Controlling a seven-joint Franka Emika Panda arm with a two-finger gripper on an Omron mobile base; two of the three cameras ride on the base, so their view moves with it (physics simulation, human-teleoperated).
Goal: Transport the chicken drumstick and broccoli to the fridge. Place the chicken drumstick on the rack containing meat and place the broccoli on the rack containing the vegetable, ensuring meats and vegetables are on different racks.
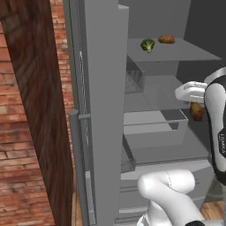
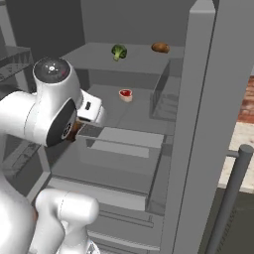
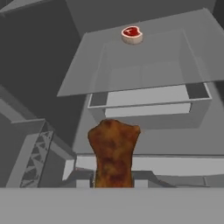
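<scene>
In front of the open fridge [image 1: 106,88], at middle-shelf level, the gripper [image 3: 113,181] is pinched narrow on the chicken drumstick [image 3: 113,151], fingers pressed vs its lower end; the drumstick stands up from the tips, clear of any shelf. It's a lumpy reddish-brown piece w/ mottled darker patches, wider at top, narrowing toward the grip. In hand view it sits in front of a grey drawer bin [image 3: 148,103], w/ a small raw steak [image 3: 132,35] (red centre, pale rim) farther back on the shelf above the bin. Left base view gives just a brown bit of the drumstick [image 1: 197,111] beside the white wrist, the rest blocked by the arm; the steak is covered there. Right base view has the steak [image 2: 125,95] on the middle shelf, and the arm's big joint covers the grip. Both base views: top shelf carries the broccoli [image 1: 148,44] and, near it but apart, an orange-brown oval item [image 1: 166,39], type unclear.
</scene>
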